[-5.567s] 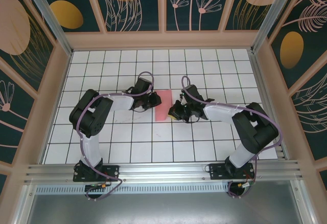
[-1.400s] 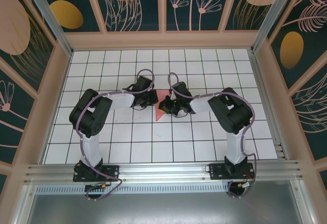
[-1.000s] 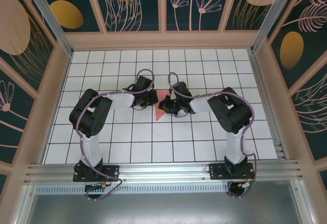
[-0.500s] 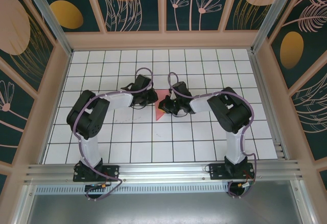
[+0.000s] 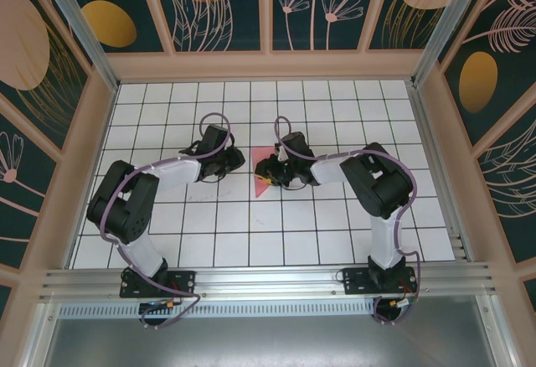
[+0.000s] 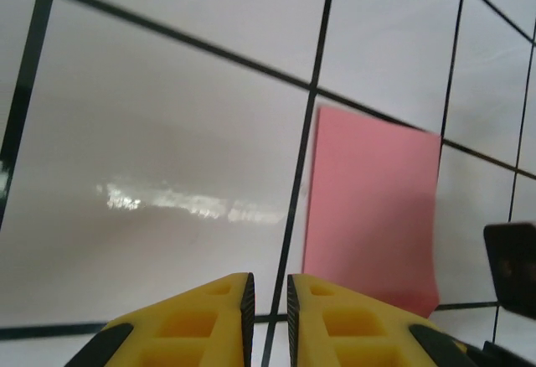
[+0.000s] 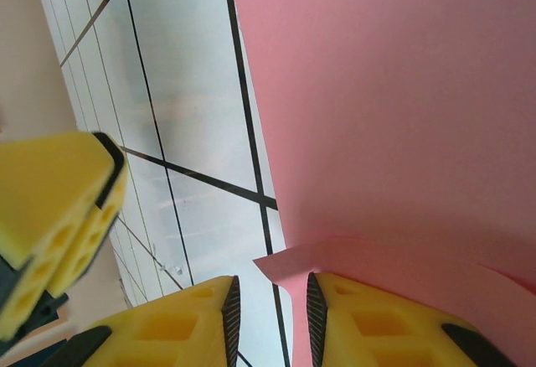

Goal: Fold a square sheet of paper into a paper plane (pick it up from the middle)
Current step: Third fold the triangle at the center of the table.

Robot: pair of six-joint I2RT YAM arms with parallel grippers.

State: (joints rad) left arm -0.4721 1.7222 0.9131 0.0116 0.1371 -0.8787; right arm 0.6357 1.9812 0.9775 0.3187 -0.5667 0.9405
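Observation:
The square sheet of paper (image 5: 263, 186) is pink and folded, lying flat on the white gridded board (image 5: 335, 216). It looks like a folded strip, not a slim dart. My right gripper (image 5: 262, 169) hovers low over its lower part. In the right wrist view the right gripper (image 7: 270, 300) stands open, and a raised flap corner of the paper (image 7: 394, 107) rests against its right-hand finger (image 7: 368, 317). My left gripper (image 5: 238, 161) sits just left of the sheet. In the left wrist view the left gripper (image 6: 267, 287) is narrowly open with nothing between the pads, and the paper (image 6: 373, 208) lies ahead to its right.
A raised wooden frame (image 5: 268, 65) with patterned panels walls the board on three sides. Both arm bases stand on the metal rail (image 5: 268, 279) at the near edge. The left gripper's yellow finger (image 7: 59, 208) shows close beside the right gripper.
The right gripper was nearly shut and has opened. The right one has let go of the paper's flap. The left arm has drawn back to the left, off the sheet.

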